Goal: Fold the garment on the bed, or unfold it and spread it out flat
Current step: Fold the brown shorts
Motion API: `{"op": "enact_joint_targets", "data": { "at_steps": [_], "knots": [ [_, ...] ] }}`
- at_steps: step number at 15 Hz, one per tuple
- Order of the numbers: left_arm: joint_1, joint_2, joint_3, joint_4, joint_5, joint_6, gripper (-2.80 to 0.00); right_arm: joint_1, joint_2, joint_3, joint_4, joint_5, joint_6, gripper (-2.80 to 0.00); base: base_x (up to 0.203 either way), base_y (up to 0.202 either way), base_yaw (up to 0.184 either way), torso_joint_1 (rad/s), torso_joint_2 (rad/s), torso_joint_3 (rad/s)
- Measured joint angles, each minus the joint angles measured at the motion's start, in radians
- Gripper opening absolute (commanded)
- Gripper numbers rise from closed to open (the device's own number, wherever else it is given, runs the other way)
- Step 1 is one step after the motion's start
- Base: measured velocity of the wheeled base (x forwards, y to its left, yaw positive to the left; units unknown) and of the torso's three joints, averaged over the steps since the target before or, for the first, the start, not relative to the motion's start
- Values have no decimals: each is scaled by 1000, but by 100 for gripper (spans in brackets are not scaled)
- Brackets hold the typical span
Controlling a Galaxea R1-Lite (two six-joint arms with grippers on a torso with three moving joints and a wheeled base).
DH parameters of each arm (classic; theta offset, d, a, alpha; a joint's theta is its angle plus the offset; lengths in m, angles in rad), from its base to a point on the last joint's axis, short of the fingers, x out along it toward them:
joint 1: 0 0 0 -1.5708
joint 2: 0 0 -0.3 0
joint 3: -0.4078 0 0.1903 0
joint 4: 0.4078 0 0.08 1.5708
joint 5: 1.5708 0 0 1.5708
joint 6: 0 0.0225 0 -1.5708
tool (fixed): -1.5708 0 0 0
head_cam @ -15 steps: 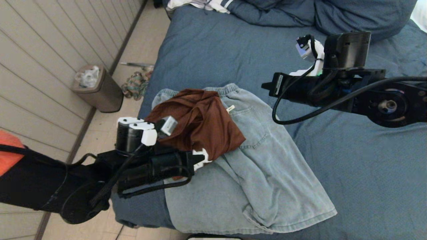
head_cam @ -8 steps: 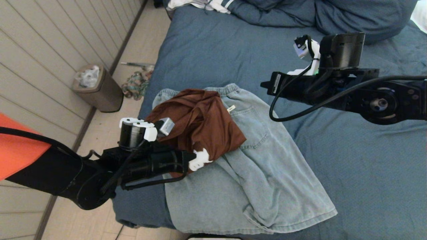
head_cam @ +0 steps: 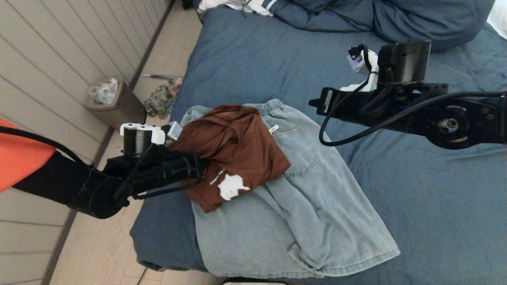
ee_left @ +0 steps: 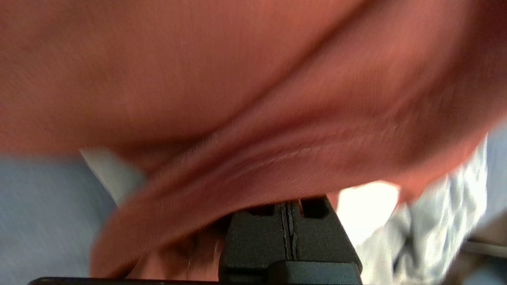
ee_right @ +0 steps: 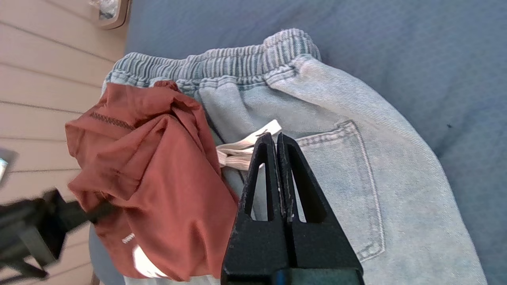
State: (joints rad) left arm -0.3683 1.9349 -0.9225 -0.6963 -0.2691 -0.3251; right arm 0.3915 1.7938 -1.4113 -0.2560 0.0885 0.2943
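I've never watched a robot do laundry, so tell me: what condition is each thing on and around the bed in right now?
Rust-brown T-shirt: bunched, lying on the shorts, an edge pinched by the left tool.
Denim shorts: spread on the bed, wrinkled.
Bed: covered, creased.
Left tool: shut on the T-shirt.
Right tool: shut, empty, above the shorts.
Trash bin: lidless, holding rubbish.

**A lived-in home bedroom**

The bed (head_cam: pixel 245 55) wears slate-blue bedding with pillows (head_cam: pixel 427 19) at its head. Clothes lie across it, a small waste bin (head_cam: pixel 119 105) stands by the panelled wall (head_cam: pixel 47 59), and a crumpled cloth (head_cam: pixel 160 101) lies on the floor.
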Motion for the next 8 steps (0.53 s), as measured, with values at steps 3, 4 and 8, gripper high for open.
{"op": "enact_joint_targets", "data": {
  "at_steps": [3, 4, 8],
  "knots": [
    [9, 19, -122, 46, 86, -17, -280, 4, -1, 6, 0, 0, -1, -280, 0, 0, 0, 0, 0, 0],
    [9, 33, -159, 55, 102, -18, -280, 4, -1, 8, 0, 0, -1, -280, 0, 0, 0, 0, 0, 0],
    [11, 61, -345, 168, 139, -25, -280, 7, 0, 15, 0, -1, -2, -280, 0, 0, 0, 0, 0, 0]
  ]
}}
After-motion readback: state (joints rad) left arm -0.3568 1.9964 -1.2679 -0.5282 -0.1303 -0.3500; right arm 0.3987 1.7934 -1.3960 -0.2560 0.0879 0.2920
